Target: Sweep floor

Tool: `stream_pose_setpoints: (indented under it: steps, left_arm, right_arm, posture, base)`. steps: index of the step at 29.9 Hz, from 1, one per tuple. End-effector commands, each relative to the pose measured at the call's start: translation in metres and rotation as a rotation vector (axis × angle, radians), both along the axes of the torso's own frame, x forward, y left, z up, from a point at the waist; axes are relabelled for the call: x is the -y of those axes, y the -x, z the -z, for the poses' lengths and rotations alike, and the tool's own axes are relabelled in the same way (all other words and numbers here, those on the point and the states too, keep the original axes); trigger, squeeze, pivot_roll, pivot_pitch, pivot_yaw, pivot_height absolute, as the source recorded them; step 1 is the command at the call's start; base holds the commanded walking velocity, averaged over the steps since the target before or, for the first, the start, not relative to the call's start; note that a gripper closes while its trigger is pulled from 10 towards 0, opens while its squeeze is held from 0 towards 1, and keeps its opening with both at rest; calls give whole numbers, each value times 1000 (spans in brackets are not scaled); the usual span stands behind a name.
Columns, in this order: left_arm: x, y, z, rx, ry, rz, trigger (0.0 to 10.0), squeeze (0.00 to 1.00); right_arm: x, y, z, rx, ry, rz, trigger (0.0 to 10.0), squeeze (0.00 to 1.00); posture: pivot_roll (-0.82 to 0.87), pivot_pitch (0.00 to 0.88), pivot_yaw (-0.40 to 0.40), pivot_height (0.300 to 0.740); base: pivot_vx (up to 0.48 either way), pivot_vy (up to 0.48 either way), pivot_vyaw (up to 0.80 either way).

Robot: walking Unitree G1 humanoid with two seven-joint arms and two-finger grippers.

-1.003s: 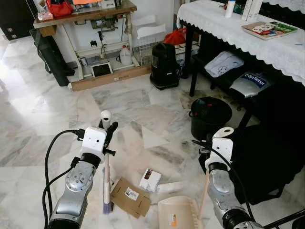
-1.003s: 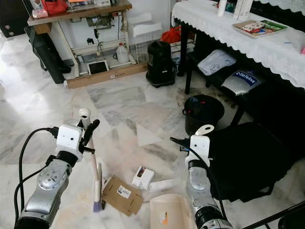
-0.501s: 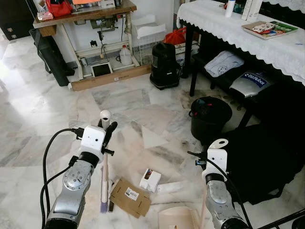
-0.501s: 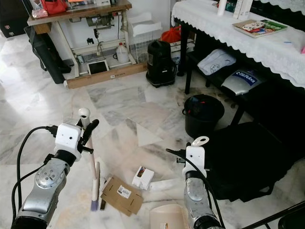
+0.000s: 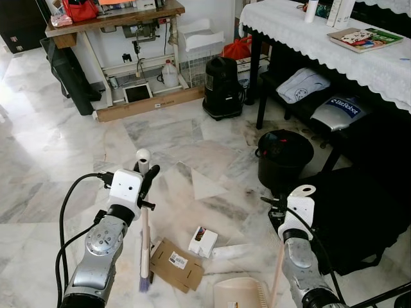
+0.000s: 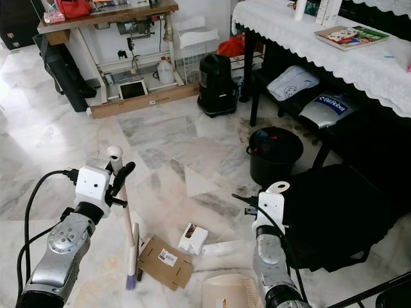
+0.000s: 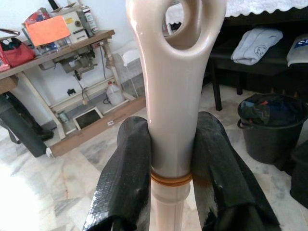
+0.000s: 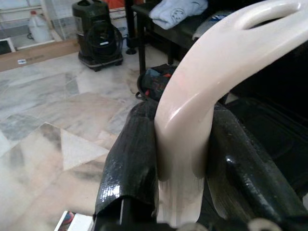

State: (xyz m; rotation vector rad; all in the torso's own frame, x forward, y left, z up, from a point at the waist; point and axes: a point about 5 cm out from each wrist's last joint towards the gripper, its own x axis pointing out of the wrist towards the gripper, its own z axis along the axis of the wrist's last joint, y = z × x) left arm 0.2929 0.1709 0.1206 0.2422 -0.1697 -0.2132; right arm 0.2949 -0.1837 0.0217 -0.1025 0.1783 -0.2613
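Broom (image 5: 145, 224) handle sits tight in the left claw (image 7: 171, 144), whose two black fingers (image 7: 126, 168) squeeze it just under the loop at the top. The broom stands nearly straight up, and its purple bristles touch the marble floor (image 5: 51, 173) just beside the flat brown cardboard (image 5: 174, 264). The right claw (image 8: 185, 144) grips the cream handle of the dustpan (image 5: 239, 294), which rests low on the floor near the cardboard and a small white box (image 5: 202, 241). Since a moment ago the broom tip has swung back toward the cardboard, and the dustpan has slid nearer the robot. I think the sweep into the pan is just starting.
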Motion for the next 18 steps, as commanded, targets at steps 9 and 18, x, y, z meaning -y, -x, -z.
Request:
stream_pose_setpoints:
  steps: [9, 18]
  left_arm:
    - [1, -3, -10, 30, -3, 12, 10000, 0]
    - [1, -3, -9, 23, -2, 14, 10000, 0]
  right_arm:
    - [-2, 5, 20, -224, -91, 17, 10000, 0]
    - [-10, 0, 20, -308, -89, -33, 10000, 0]
  posture:
    - [130, 56, 90, 740]
    - [132, 57, 87, 740]
  base:
    - [0, 0, 0]
    - [0, 0, 0]
